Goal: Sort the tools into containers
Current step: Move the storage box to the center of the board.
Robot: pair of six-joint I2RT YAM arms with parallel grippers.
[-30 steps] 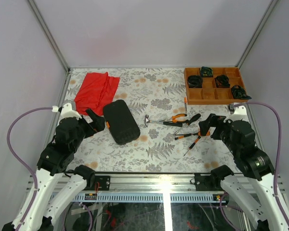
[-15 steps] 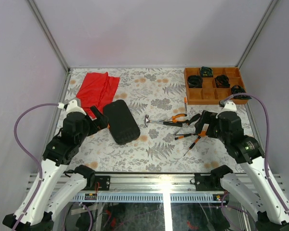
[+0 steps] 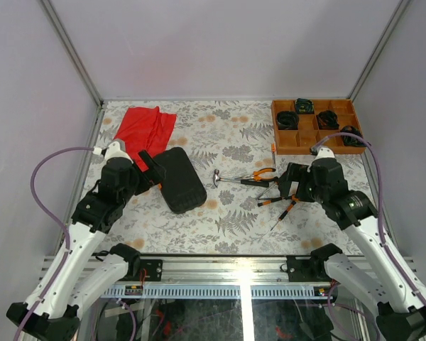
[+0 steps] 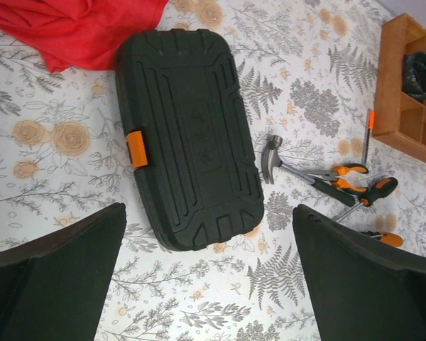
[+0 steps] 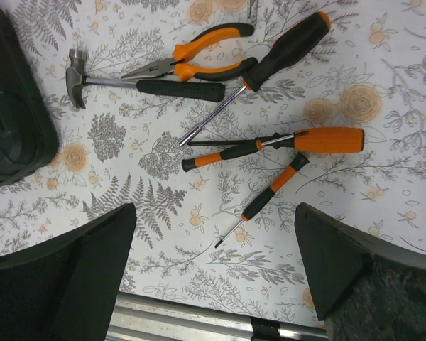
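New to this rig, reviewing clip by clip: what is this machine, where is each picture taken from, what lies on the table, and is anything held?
Two robot arms are bolted side by side at the near edge, each ending in a two-finger gripper. The overhead picture looks down from above and behind them. The other two come from wrist cameras, so the dark shapes at their bottom corners are each gripper's own fingers. On the floral table lie a closed black plastic tool case with an orange latch, a red cloth, a silver-headed hammer, orange-handled pliers, several screwdrivers and an orange-brown wooden tray holding black coiled bundles. The left gripper hangs open by the case, the right gripper open by the screwdrivers. Nothing is held.
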